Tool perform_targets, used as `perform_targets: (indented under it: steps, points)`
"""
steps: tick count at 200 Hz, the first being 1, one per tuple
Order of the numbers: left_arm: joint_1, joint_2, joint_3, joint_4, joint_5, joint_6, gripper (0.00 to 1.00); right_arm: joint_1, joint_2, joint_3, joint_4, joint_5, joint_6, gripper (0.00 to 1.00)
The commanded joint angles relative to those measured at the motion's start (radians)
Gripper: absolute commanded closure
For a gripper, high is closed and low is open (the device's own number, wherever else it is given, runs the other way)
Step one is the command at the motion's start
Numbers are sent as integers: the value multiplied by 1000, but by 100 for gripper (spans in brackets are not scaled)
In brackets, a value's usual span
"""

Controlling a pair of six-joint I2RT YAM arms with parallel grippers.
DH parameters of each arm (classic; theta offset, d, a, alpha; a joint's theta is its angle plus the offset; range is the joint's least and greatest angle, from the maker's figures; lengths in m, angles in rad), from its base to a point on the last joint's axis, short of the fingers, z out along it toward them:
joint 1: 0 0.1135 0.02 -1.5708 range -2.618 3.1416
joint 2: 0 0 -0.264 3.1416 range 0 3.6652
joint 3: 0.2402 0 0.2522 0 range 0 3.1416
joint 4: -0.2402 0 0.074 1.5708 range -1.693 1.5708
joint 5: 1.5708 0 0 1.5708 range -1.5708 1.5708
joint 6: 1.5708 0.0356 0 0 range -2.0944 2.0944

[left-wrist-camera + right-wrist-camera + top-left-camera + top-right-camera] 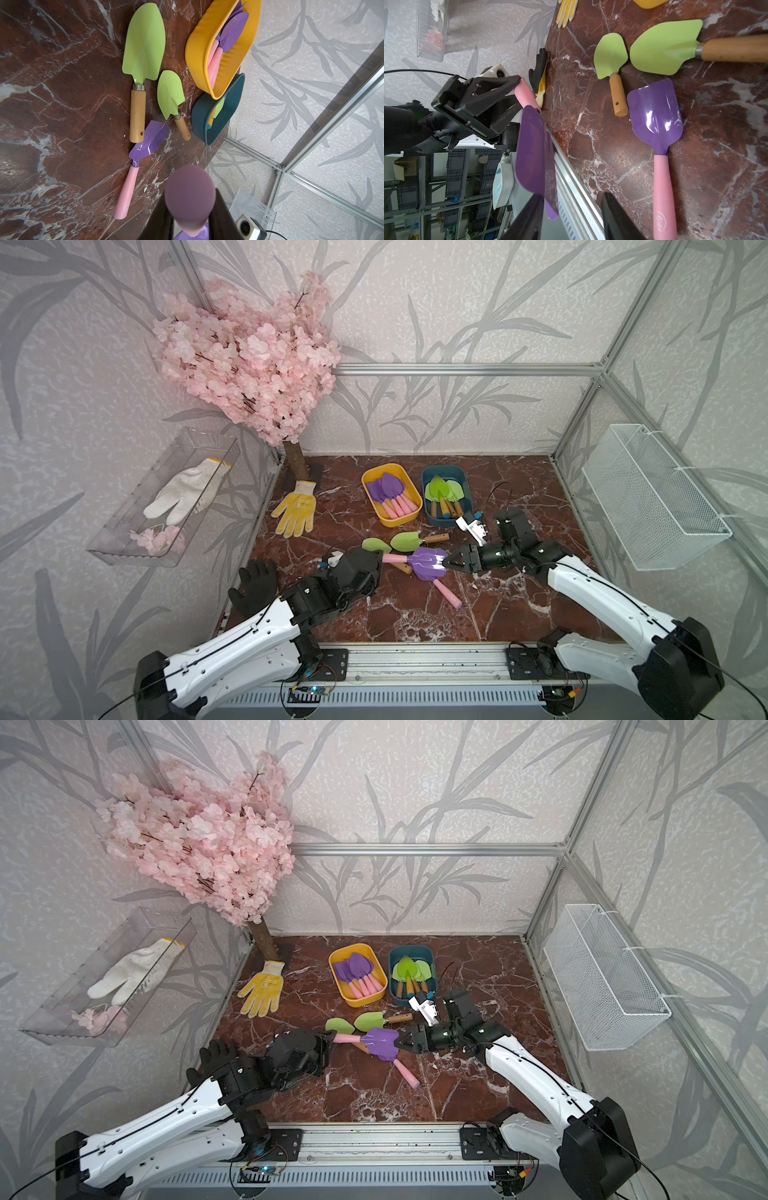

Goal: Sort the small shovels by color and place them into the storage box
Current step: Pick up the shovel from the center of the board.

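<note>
My left gripper [380,558] is shut on the pink handle of a purple shovel [428,562], holding it level above the table. The handle's blurred end [190,197] fills the gap between its fingers. My right gripper [446,561] is open at the blade's tip. In the right wrist view the blade [531,149] hangs beside one finger of the right gripper [572,196]. On the table lie another purple shovel [654,116] and two green shovels [376,545] [407,541]. The yellow storage box [400,523] holds purple shovels. The teal storage box [440,523] holds green ones.
A yellow glove [296,510] lies left of the tubs, and a black glove [253,587] lies by my left arm. A pink blossom tree [249,360] stands at the back left. A clear tray [124,547] hangs on the left wall, a wire basket [652,497] on the right.
</note>
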Motion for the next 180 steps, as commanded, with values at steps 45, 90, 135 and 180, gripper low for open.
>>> perform_targets:
  steps: [45,90,135,180]
  points:
    - [11,16,29,40,22,-307,99,32,7,28,84,-30,1,63]
    - [11,20,20,56,28,-307,96,32,-1,21,108,-44,12,75]
    - [11,26,20,58,38,-301,90,34,-3,16,132,-50,20,87]
    - [11,21,25,46,39,-275,76,35,-16,15,129,-52,30,99]
